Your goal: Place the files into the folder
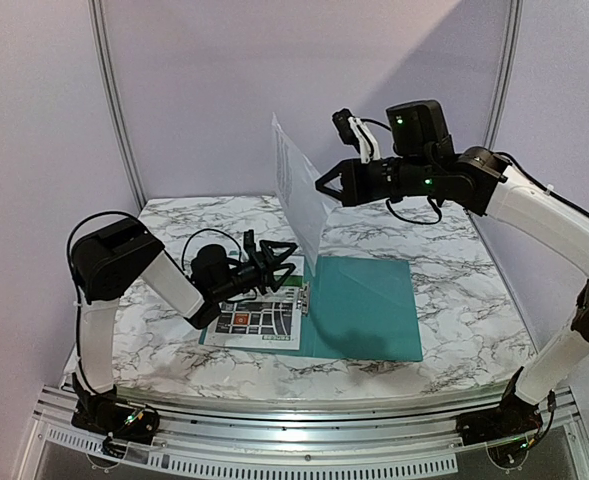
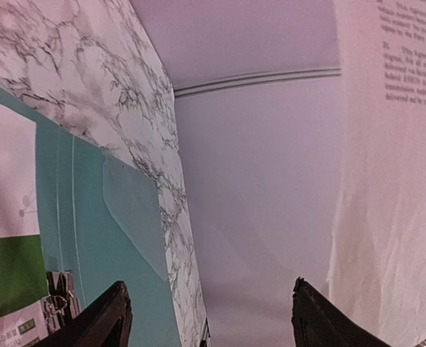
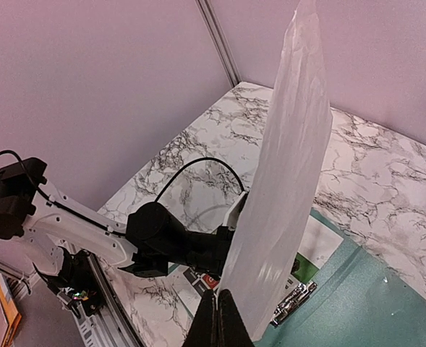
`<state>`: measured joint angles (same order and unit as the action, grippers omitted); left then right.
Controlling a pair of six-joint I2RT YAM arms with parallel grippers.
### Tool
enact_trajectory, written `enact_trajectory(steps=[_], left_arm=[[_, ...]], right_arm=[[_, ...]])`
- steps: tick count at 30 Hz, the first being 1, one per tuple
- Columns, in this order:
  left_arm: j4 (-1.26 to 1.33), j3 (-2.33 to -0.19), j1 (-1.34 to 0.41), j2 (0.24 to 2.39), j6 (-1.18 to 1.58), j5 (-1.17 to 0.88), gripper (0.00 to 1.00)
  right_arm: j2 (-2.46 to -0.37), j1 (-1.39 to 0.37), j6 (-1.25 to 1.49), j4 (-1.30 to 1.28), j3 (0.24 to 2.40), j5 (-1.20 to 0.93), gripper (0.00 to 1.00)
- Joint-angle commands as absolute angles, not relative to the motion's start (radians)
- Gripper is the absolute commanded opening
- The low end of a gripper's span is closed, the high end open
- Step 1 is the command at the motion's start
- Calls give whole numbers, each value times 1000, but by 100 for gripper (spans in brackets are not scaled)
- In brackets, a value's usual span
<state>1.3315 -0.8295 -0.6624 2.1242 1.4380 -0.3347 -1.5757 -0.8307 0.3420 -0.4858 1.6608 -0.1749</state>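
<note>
The folder point(image 1: 374, 310) lies open and flat on the table point(image 1: 454, 250), long axis left to right. The white sheet point(image 1: 294, 185) hangs above its middle, nearly upright, pinched by the closed right gripper point(image 1: 321, 187); it is not yet filed. The green sheet point(image 1: 259, 322) lies flat on the folder's left half, apparently in place. The left gripper point(image 1: 279, 265) hovers over it, spread wide and empty.

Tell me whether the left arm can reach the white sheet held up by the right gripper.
Probably yes: the open left gripper sits close beside the white sheet, with nothing between them.
</note>
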Motion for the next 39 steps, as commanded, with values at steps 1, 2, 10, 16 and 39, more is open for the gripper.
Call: enact_trajectory(steps=[1, 2, 10, 16, 39], left_arm=[[1815, -864, -633, 2167, 1495, -368, 76], [1830, -868, -632, 2174, 1504, -372, 76], [1862, -849, -629, 2144, 1498, -375, 76], [1864, -794, -630, 2069, 1481, -347, 77], [1863, -824, -641, 1997, 1508, -353, 79]], right_arm=[[-1534, -828, 360, -486, 1636, -192, 0], [-1533, -828, 362, -483, 1632, -193, 0], [-1531, -828, 371, -469, 1610, -176, 0], [-1528, -827, 376, -457, 1603, -163, 0], [-1530, -828, 431, -352, 1556, -308, 0]])
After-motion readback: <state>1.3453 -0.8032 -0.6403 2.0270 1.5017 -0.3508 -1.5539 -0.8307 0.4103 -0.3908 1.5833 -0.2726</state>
